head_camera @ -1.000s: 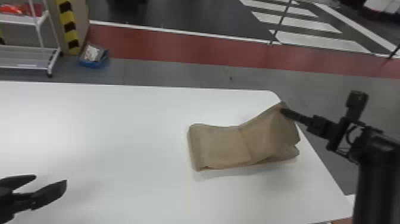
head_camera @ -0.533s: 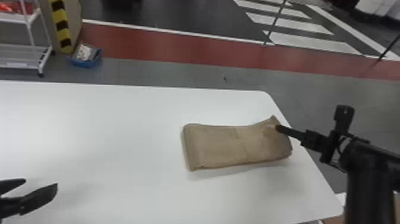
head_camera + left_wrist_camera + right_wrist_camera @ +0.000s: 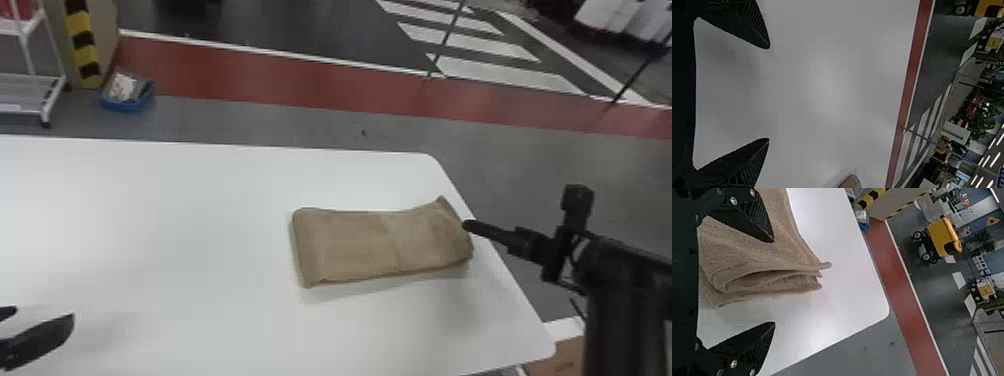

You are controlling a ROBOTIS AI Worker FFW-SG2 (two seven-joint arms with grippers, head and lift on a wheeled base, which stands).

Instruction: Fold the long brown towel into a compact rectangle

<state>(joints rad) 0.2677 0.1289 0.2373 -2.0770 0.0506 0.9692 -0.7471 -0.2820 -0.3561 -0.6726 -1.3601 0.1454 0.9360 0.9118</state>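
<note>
The brown towel [image 3: 350,245] lies folded as a layered rectangle near the table's right edge, its far right corner slightly raised. At its right end is my right gripper [image 3: 467,226]. In the right wrist view that gripper [image 3: 774,282] stands open, one finger over the towel [image 3: 746,252] and the other beyond its folded edge, where stacked layers show. My left gripper [image 3: 45,320] is parked at the near left, well away from the towel; the left wrist view has this gripper [image 3: 769,94] open with nothing between its fingers, and a towel corner [image 3: 851,182] farther off.
The white table [image 3: 175,225] has a rounded far right corner and ends just beyond the towel's right end. A shelf rack [image 3: 30,95] and a blue bin [image 3: 125,95] stand on the floor behind. A cardboard box [image 3: 560,357] sits past the table's near right corner.
The towel's raised right part has come down onto the rest of it. My right gripper has moved lower and let go of it. The head view has shifted slightly.
</note>
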